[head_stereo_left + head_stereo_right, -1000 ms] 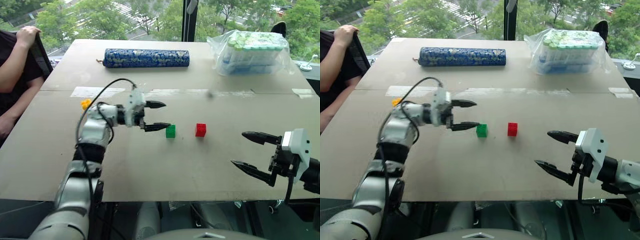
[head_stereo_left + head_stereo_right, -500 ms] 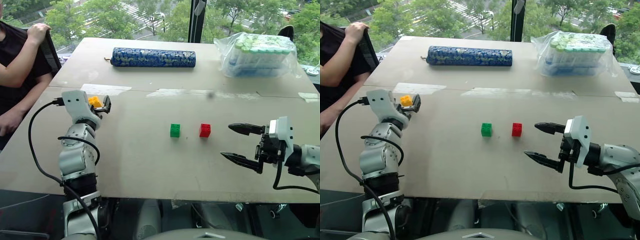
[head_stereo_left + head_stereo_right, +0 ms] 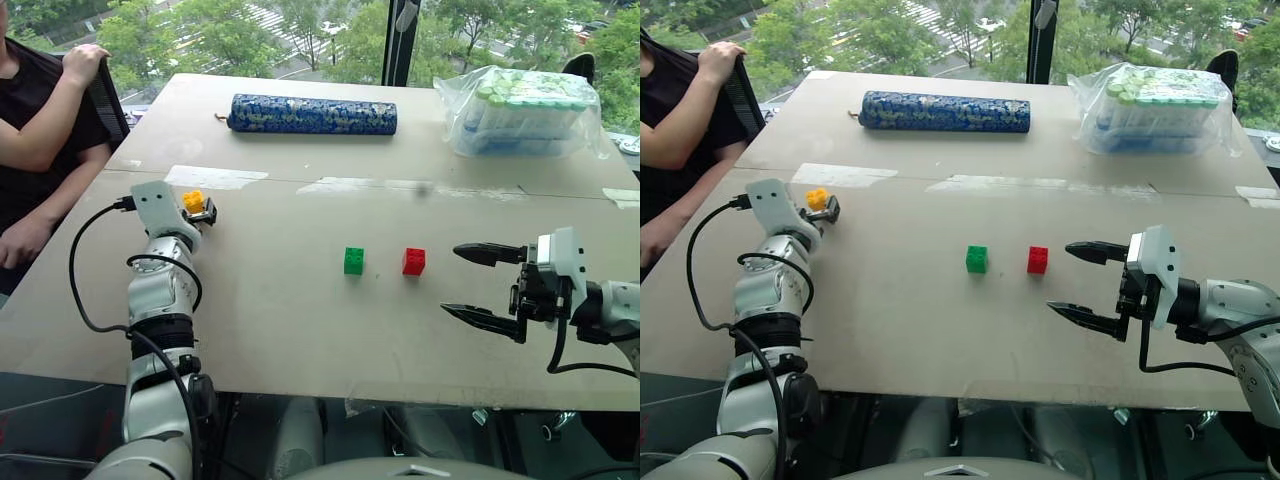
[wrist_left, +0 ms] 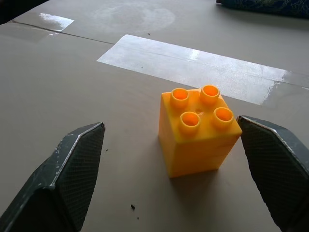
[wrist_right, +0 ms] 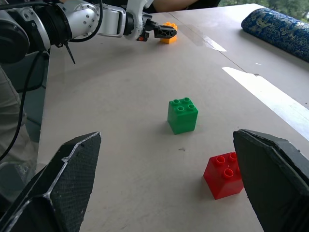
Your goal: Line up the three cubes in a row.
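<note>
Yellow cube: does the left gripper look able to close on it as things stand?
Probably yes. The yellow cube stands upright on the table between the open fingers of the left gripper, nearer one finger, with nothing else around it.

Daylit window (image 3: 300, 30) behind the brown table (image 3: 300, 330) — green trees outside.

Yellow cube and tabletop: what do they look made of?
Yellow cube: looks like moulded plastic, smooth and slightly glossy, with hollow round studs on top. Table: probably matte brown board; dull surface, seam lines, and shiny clear tape strips stuck over it.
</note>
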